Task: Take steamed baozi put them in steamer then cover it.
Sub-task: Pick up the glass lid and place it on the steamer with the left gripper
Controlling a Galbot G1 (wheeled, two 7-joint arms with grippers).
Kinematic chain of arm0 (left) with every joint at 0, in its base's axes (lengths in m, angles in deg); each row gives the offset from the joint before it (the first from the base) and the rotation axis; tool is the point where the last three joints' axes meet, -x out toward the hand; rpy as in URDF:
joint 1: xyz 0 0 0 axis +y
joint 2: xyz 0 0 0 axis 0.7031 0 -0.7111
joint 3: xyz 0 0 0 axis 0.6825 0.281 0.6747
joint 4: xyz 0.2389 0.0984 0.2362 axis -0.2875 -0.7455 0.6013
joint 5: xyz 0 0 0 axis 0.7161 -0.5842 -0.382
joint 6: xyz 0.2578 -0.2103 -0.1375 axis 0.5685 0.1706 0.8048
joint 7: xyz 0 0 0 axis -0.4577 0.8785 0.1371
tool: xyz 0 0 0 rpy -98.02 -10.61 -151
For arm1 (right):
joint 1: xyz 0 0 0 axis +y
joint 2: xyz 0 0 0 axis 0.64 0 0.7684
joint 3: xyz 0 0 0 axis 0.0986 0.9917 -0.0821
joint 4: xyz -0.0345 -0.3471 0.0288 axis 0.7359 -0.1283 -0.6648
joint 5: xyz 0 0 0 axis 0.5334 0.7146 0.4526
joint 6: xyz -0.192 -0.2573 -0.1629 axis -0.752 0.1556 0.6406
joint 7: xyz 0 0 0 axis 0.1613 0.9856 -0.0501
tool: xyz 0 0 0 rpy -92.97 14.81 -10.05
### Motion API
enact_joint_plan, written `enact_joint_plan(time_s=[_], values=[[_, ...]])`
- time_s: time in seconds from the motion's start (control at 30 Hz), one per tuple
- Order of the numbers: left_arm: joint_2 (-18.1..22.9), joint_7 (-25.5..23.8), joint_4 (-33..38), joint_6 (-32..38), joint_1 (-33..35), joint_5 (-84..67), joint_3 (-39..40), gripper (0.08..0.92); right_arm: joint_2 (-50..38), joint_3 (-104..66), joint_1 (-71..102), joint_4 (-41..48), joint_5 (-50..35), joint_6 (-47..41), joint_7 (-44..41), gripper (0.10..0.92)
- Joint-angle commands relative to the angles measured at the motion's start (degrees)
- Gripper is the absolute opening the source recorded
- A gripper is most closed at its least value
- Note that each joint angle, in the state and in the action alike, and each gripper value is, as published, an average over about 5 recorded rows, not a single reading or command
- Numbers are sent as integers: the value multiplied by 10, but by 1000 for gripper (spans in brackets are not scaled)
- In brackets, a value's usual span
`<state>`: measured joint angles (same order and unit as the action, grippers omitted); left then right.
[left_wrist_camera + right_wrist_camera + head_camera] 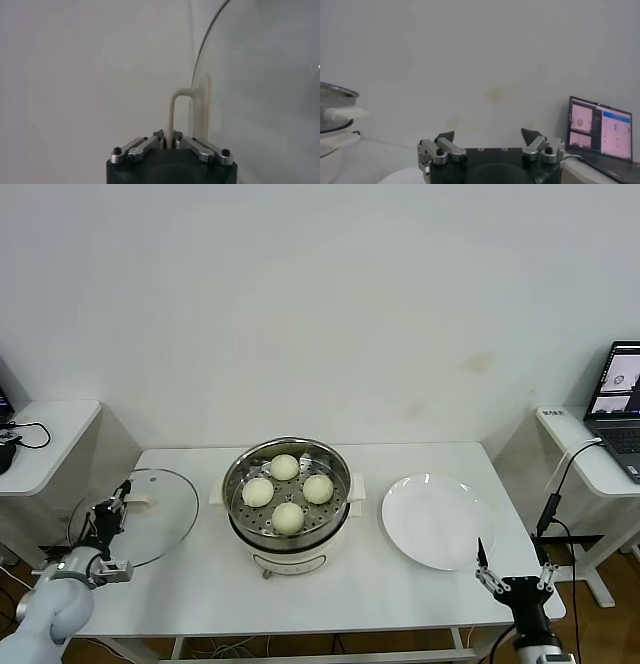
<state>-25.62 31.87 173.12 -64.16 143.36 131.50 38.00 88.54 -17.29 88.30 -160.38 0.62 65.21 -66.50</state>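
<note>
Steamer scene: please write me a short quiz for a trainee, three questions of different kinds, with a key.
1. How many buns lie in the steamer?
2. True or false: the left tool is shut on the lid handle.
3. What is on the white plate? A) one bun B) nothing C) the lid

Key:
1. Four.
2. True: the lid is at the table's left end, with the tool clamped on its handle.
3. B. The right tool is open near the table's front right corner, holding nothing.
</note>
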Motion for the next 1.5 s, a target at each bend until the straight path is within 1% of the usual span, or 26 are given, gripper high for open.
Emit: enact_joint_plan(time_s=[0.03,0.17,0.3,0.43,0.6,0.7,0.83,0.97,1.1,1.23,1.5], values=[[-38,-57,177,-43,47,-48,-63,155,-10,6,0,-2,0,-1,-1,823],[-52,-78,211,-64,39,-68,-54,155,-11,8,1,-3,1,-1,-2,822],[-57,-98,249,-92,33,-83,-24,155,-9,10,1,-2,8,2,-3,823],[-49,-114,279,-123,18,-76,25,155,-2,14,1,-1,24,5,-3,823],[-23,-134,302,-162,-23,-52,104,155,8,22,1,-5,42,6,-4,823],[1,-147,306,-186,-55,-30,154,155,17,30,-1,-2,56,5,-4,823],[54,-164,279,-208,-103,16,208,155,30,43,-7,9,86,8,-4,823],[106,-184,238,-223,-149,63,240,155,39,50,-15,21,108,10,-2,823],[141,-206,214,-240,-184,94,264,155,43,53,-21,32,115,10,0,823],[168,-221,200,-252,-200,115,274,155,46,58,-25,42,121,12,1,823],[227,-249,183,-256,-207,186,287,155,47,63,-29,58,129,14,3,823]])
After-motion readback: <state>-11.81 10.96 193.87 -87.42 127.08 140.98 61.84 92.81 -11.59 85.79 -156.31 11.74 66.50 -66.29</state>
